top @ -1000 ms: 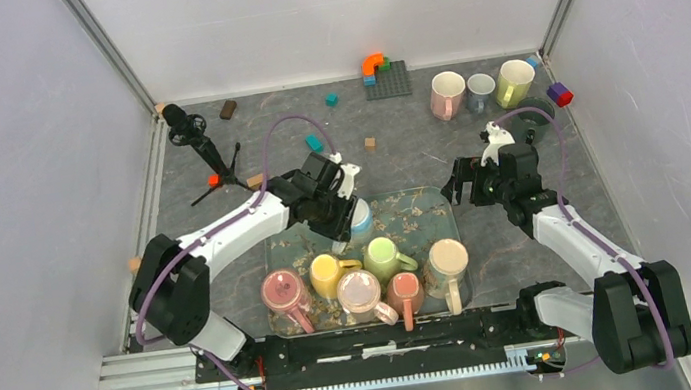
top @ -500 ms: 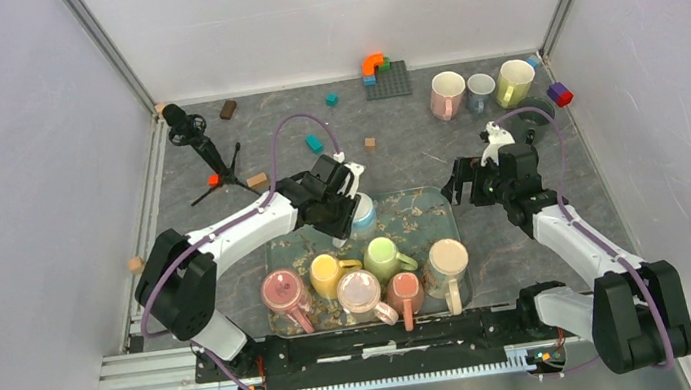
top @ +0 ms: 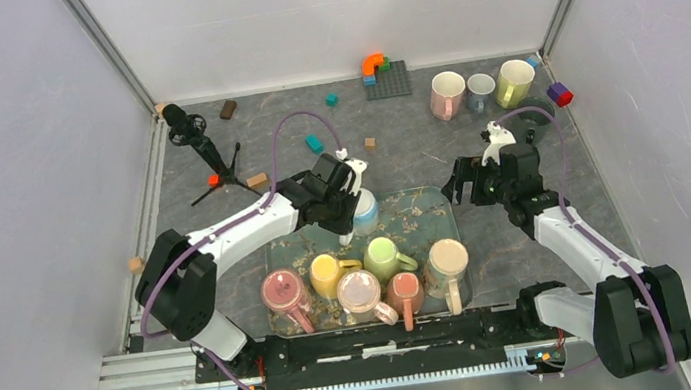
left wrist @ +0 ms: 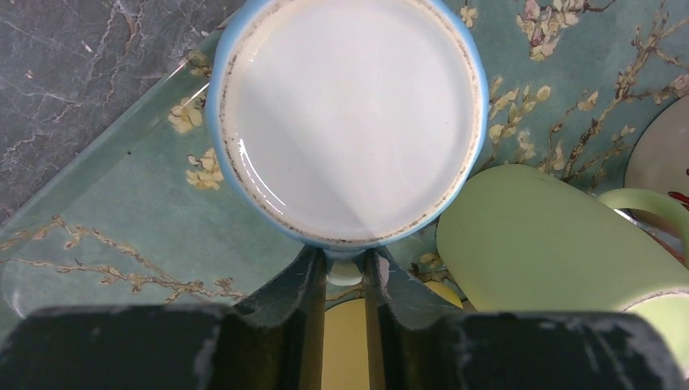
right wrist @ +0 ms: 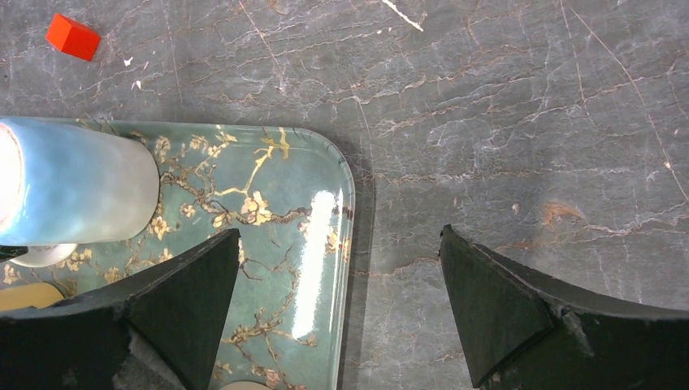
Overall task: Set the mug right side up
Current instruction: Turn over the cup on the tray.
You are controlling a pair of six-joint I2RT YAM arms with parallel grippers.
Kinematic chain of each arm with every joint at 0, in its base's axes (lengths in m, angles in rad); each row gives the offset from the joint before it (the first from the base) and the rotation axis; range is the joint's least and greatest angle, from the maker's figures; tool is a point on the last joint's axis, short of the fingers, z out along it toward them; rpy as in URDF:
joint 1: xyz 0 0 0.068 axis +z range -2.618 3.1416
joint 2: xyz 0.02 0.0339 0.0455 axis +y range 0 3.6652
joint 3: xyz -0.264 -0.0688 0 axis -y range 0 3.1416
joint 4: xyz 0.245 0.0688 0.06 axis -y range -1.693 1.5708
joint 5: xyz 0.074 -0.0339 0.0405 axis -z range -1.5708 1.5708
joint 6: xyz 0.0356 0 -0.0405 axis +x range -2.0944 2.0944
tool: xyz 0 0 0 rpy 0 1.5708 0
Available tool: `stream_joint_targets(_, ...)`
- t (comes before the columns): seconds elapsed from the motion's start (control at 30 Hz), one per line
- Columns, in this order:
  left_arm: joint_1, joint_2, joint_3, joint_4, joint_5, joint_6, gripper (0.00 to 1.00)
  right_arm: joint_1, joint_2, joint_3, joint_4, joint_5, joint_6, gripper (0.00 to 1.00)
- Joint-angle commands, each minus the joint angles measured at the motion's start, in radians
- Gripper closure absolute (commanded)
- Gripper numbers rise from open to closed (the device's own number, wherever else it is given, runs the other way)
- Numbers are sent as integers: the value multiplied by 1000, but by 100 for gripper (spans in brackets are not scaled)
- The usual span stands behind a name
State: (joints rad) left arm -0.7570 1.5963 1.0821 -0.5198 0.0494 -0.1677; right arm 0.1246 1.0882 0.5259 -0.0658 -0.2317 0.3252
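The grey table (top: pixel 416 145) is the biggest thing here. On it, close to the arms, lies a green tray (top: pixel 429 206) with gold branches and flowers painted on it. I think the tray keeps the mugs in one spot that both arms can reach. A row of mugs (top: pixel 364 288) fills its near side, and I cannot tell which way up each one is. Three more mugs (top: pixel 481 88) stand far back on the table, well apart from the tray, likely just out of the way. The blue mug (left wrist: pixel 349 122) sits near the middle of the tray's far edge with its flat white bottom facing up, so it is upside down and is the one to turn. A green mug (left wrist: pixel 552 236) lies just beside it. The left hand (left wrist: pixel 344 272) is squeezed narrow on the little handle (left wrist: pixel 345 274) of the blue mug. The handle is thin and easy to pinch, and I think it lets the hand lift the mug and swing it over. The right hand (right wrist: pixel 339 236) is spread wide and holds nothing. It hangs over the table just beside the tray's far right corner, maybe waiting its turn. I can read no words, names or labels anywhere, and the mug's bottom looks plain
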Motion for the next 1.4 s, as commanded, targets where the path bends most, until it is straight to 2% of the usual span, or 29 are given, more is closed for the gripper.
stream_joint_targets(0.0, -5, -74, 28, 94, -35, -42, 98, 6, -31, 12, 15, 6, 1, 2)
stream_joint_targets(0.23, -5, -162, 35, 169, -46, -69, 98, 6, -57, 23, 30, -18, 19, 2)
stream_joint_targets(0.53, -5, -188, 83, 226, -46, -122, 98, 10, -100, 38, 95, -94, 77, 2)
stream_joint_targets(0.87, -5, -200, 162, 338, -22, -266, 98, 37, -154, 62, 235, -274, 225, 2)
stream_joint_targets(1.13, -4, -165, 295, 408, 12, -365, 98, 78, -188, 19, 460, -380, 439, 2)
stream_joint_targets(1.37, -4, -105, 389, 454, 70, -425, 98, 144, -133, -33, 726, -395, 622, 2)
